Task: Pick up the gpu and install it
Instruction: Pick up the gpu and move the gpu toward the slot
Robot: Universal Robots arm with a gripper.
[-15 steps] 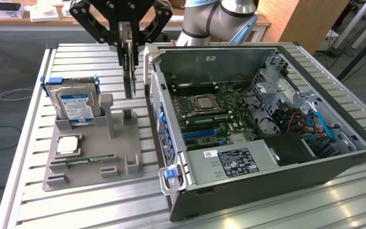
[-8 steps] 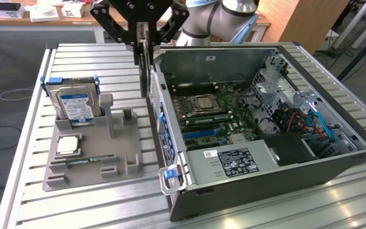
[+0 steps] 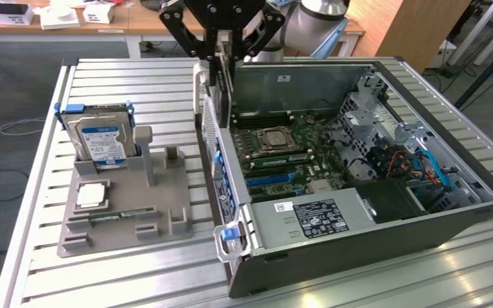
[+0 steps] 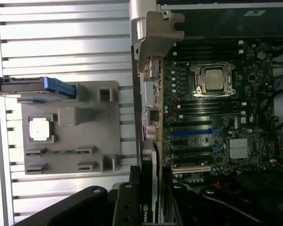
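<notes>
Holding tool: gripper (image 4: 150,203), black fingers (image 4: 125,208) pressed on both faces of the gpu (image 4: 149,175); clamped on it.
Card position: gpu held upright and edge-on, in the air over the rear wall (image 3: 219,179) of the open computer case (image 3: 358,256), beside the expansion slots (image 4: 192,133); not seated in a slot.
Card marking: green Nvidia eye mark (image 4: 144,212) on the black face; lettering cut off by the frame edge.
Card contact: whether the lower edge touches the case cannot be told.
Uncertain part: silver bent metal plate (image 4: 158,33) in line with the card's edge; card bracket or case part, cannot tell.
Board: motherboard (image 4: 259,99), white DELL lettering; processor socket (image 4: 214,79) with a chip under its frame.
Power unit: power supply (image 3: 311,218) at the case's near end in the exterior view; black label, white print too small to read; blue latch (image 3: 228,235) at its corner.
Parts stand: grey fixture (image 3: 148,202) on the slatted aluminium table (image 3: 118,276), at the exterior view's left of the case, well apart from the gpu.
Stand contents: hard drive (image 3: 101,142), blue-and-white label, text unreadable, upright in a blue carrier (image 3: 92,109); loose processor (image 3: 90,196) lying flat; RAM stick (image 3: 113,218) lying in a groove.
</notes>
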